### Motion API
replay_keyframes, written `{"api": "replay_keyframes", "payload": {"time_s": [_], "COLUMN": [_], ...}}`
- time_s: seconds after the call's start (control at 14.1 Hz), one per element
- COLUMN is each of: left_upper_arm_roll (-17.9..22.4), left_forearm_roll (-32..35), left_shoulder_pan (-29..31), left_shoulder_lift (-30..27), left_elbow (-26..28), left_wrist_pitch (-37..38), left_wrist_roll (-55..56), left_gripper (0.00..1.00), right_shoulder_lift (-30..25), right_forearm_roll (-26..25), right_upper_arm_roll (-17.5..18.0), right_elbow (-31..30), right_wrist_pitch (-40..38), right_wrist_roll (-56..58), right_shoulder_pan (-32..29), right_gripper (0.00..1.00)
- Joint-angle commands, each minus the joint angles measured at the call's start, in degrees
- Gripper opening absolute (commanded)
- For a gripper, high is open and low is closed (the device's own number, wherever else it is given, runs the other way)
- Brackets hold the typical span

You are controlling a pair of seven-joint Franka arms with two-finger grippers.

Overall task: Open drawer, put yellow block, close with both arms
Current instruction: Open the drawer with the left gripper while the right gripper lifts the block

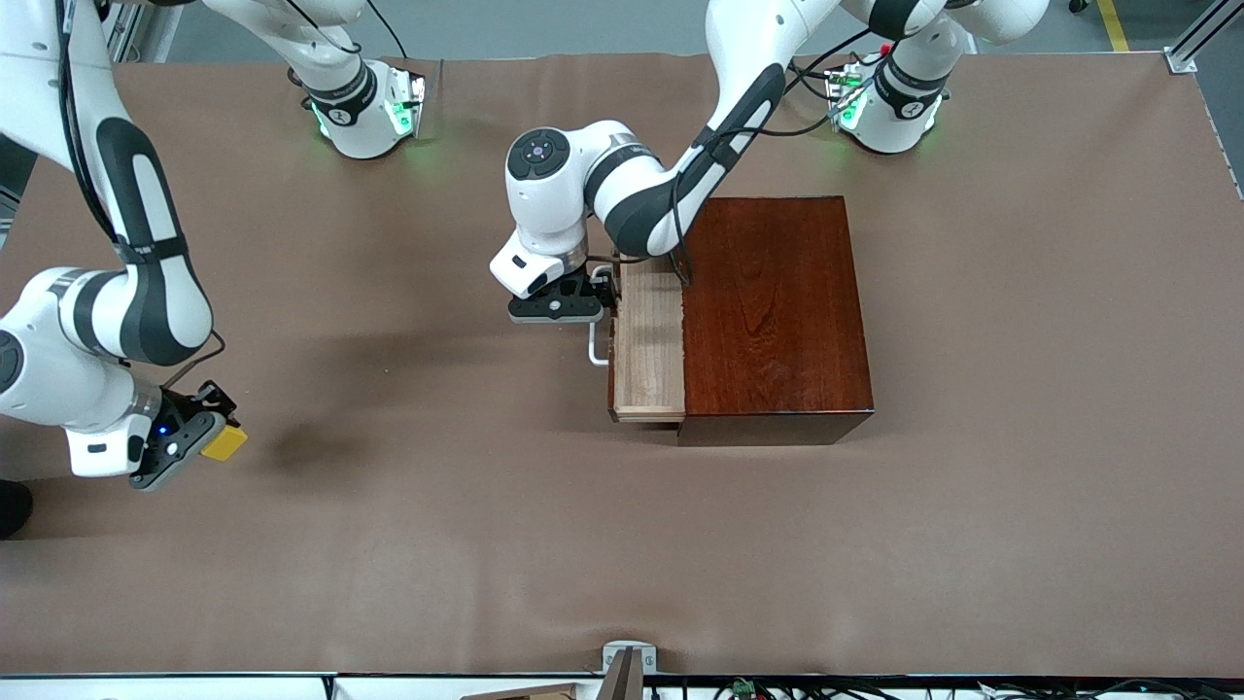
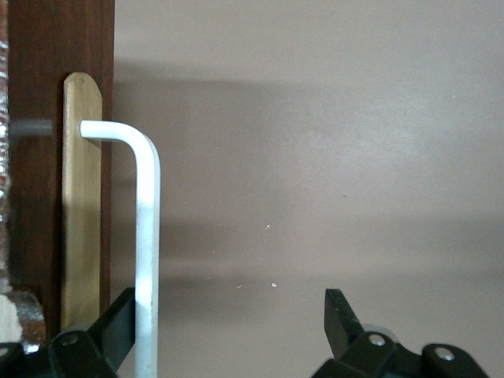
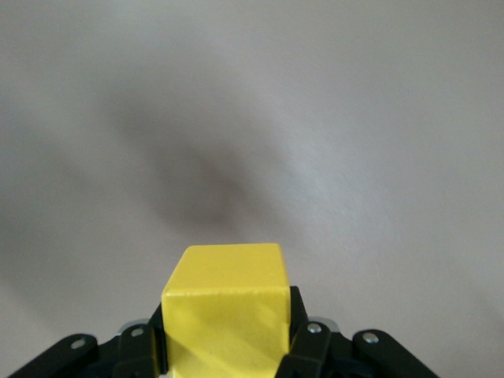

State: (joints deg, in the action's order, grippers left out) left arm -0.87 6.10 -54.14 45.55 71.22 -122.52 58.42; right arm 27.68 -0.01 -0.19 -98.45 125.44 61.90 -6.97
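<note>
Above table, right pincer grips yellow block.

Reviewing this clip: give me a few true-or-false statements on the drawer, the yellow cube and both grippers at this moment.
1. The light wood drawer is partly out of the dark reddish-brown box. True.
2. The small yellow block lies inside the drawer. False: the right gripper holds it above the brown table cover.
3. The left gripper is open at the white bar handle. True.
4. The right gripper is over the drawer. False: it is near the right arm's end of the table.
</note>
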Motion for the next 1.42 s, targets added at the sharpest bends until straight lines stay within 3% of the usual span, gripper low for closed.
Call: {"api": "replay_keyframes", "payload": {"time_s": [0.0, 0.28, 0.71, 1.35], "left_upper_arm_roll": [-1.8, -3.2, -4.7, -6.1], "left_forearm_roll": [-4.0, -4.1, -4.1, -5.6], "left_shoulder_pan": [-1.2, -1.8, -2.2, -2.5], "left_shoulder_lift": [1.3, 1.3, 1.3, 2.3], "left_elbow": [-1.9, -1.9, -1.9, -2.0], "left_wrist_pitch": [-4.1, -7.0, -10.9, -18.8], "left_wrist_roll": [1.2, 3.1, 3.3, 5.8], "left_gripper": [1.0, 1.0, 1.0, 1.0], "right_shoulder_lift": [-3.1, -4.7, -5.1, -10.7], "right_forearm_roll": [0.6, 0.8, 5.1, 4.8], "right_upper_arm_roll": [1.9, 4.5, 4.4, 4.2], "right_elbow": [-1.0, -0.7, -0.2, -4.3], "right_wrist_pitch": [-2.6, -4.1, -7.4, -10.0], "right_wrist_roll": [10.3, 22.6, 36.5, 44.3], "right_shoulder_pan": [-0.6, -0.8, -1.0, -0.3], "right_gripper": [0.0, 0.0, 0.0, 0.0]}}
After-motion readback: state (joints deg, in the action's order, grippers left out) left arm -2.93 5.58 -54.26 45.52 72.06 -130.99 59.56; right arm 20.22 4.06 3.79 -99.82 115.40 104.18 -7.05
